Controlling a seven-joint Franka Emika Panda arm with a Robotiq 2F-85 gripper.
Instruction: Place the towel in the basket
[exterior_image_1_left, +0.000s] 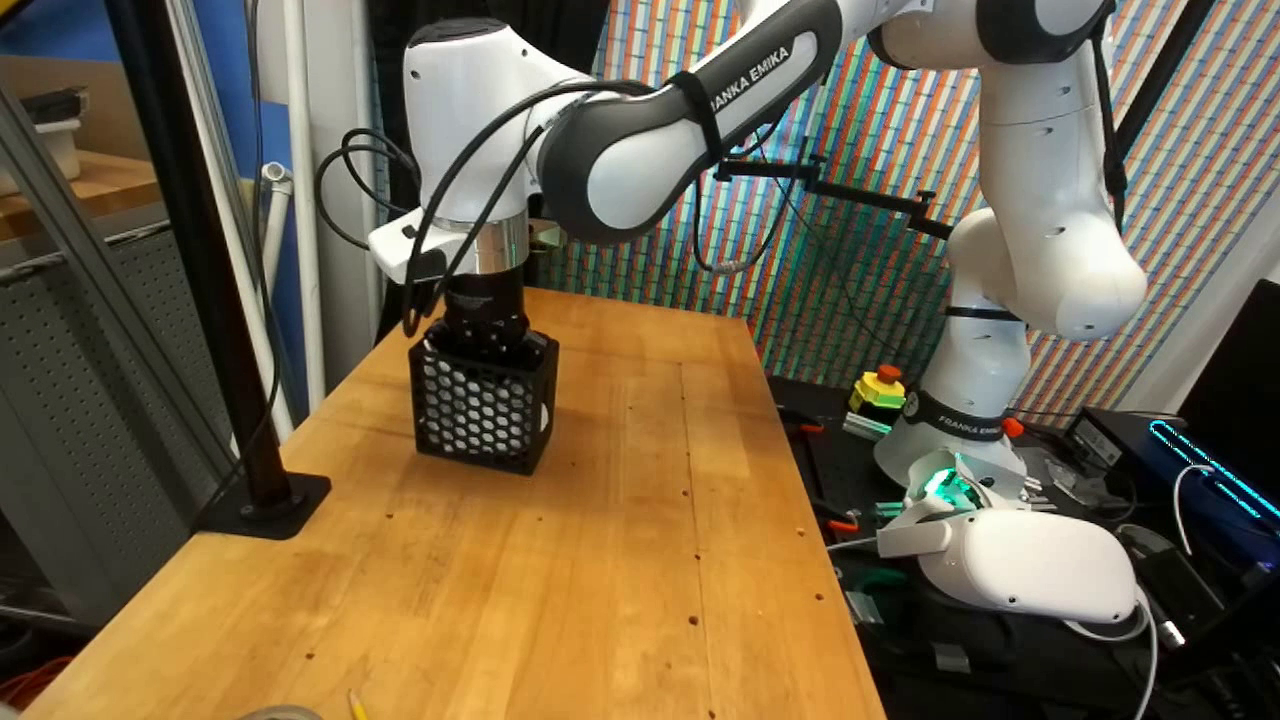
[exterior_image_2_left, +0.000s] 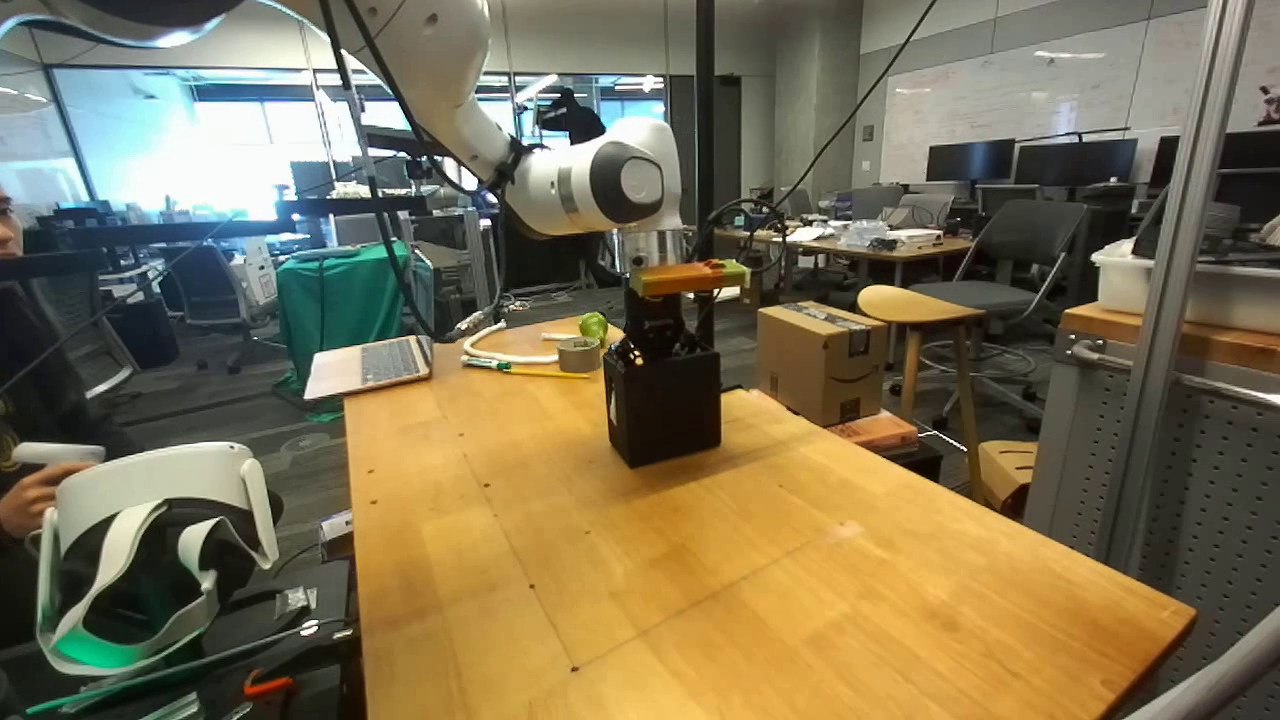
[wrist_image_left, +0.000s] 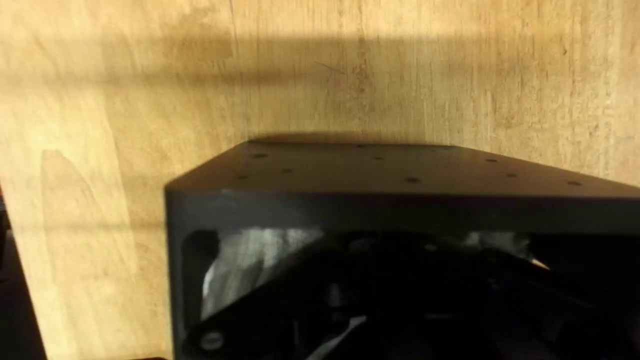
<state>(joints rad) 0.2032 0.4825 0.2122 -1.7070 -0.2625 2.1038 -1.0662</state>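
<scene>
A black basket stands upright on the wooden table; its honeycomb side (exterior_image_1_left: 475, 459) and its solid side (exterior_image_2_left: 665, 412) show in the exterior views. A white or light grey towel (exterior_image_1_left: 478, 405) shows through the honeycomb holes. In the wrist view the basket's rim (wrist_image_left: 300, 210) crosses the middle, and parts of the towel (wrist_image_left: 240, 267) lie inside beside the fingers. My gripper (wrist_image_left: 395, 246) points straight down with its fingers inside the basket. The same gripper shows above the rim in both exterior views (exterior_image_1_left: 488, 335) (exterior_image_2_left: 655, 328). The fingertips are dark and hidden by the basket walls.
A black pole base (exterior_image_1_left: 265, 505) is clamped at the table's edge. A laptop (exterior_image_2_left: 370, 368), a tape roll (exterior_image_2_left: 579, 355), a green ball (exterior_image_2_left: 593, 326) and a white tube (exterior_image_2_left: 490, 350) lie at one end. A headset (exterior_image_1_left: 1035, 560) sits beside the table.
</scene>
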